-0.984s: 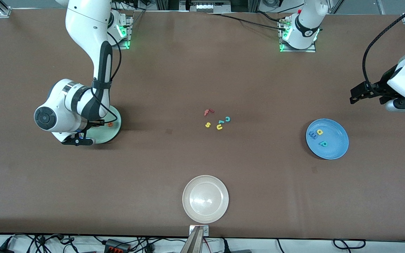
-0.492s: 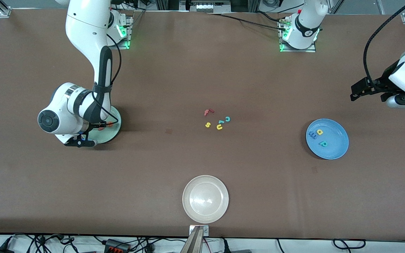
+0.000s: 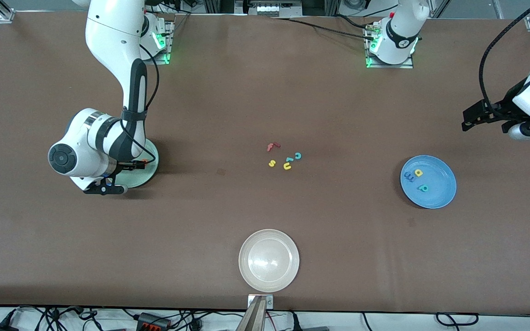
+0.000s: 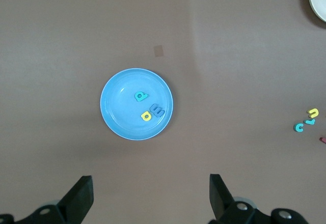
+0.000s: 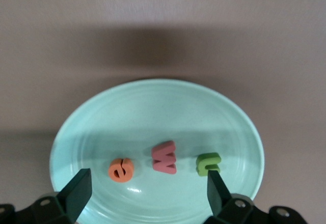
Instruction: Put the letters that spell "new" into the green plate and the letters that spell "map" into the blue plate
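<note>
R claw (image 5: 147, 191) now open over green plate (image 5: 102, 112), L claw (image 4: 150, 198) open, waiting.

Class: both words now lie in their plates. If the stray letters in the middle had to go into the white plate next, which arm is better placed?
Hard to call. Right gripper, open, hangs over the green plate; left gripper, open, is near the blue plate. Stray letters lie between them.
</note>
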`<action>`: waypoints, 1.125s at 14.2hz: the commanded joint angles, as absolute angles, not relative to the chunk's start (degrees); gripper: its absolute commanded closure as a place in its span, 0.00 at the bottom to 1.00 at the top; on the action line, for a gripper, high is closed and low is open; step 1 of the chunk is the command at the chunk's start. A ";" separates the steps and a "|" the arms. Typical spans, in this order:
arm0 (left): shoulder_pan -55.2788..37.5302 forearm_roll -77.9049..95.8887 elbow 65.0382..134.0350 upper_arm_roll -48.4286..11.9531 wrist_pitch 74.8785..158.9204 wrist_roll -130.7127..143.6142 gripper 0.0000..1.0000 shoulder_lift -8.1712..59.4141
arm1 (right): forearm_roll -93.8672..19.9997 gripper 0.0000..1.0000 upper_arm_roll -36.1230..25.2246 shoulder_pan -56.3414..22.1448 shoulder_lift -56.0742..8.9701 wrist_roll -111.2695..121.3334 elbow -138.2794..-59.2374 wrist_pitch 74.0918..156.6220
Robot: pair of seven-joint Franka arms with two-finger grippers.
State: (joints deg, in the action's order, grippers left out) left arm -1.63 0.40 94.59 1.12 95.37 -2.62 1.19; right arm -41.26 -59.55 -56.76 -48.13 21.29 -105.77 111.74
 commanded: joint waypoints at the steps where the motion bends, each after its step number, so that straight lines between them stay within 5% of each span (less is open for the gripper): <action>1: -1.41 1.41 93.16 1.32 94.04 -4.92 0.00 1.50 | -42.01 0.00 -60.12 -56.07 -46.76 22.32 -102.58 111.36; 3: -1.49 1.41 93.16 0.88 93.87 -4.48 0.00 1.49 | -41.75 0.00 -58.81 -53.29 -45.54 21.28 -98.90 109.70; 6: -1.41 1.41 93.16 1.05 93.43 -4.48 0.00 1.49 | -34.84 0.00 -48.72 -44.15 -39.75 15.85 -93.88 106.88; 12: -1.41 1.49 93.16 1.23 92.81 -4.40 0.00 1.49 | -13.05 0.00 -23.51 -29.12 -25.16 -2.44 -93.25 106.61; 16: -1.41 1.41 93.08 1.32 92.81 -4.39 0.00 1.49 | -1.96 0.00 -4.09 -12.52 -17.68 -9.48 -92.46 104.34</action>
State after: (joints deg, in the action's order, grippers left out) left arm -1.63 0.40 94.50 1.17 94.16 -3.07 1.19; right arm -6.00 -12.87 -21.22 -21.69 -7.24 -92.11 106.38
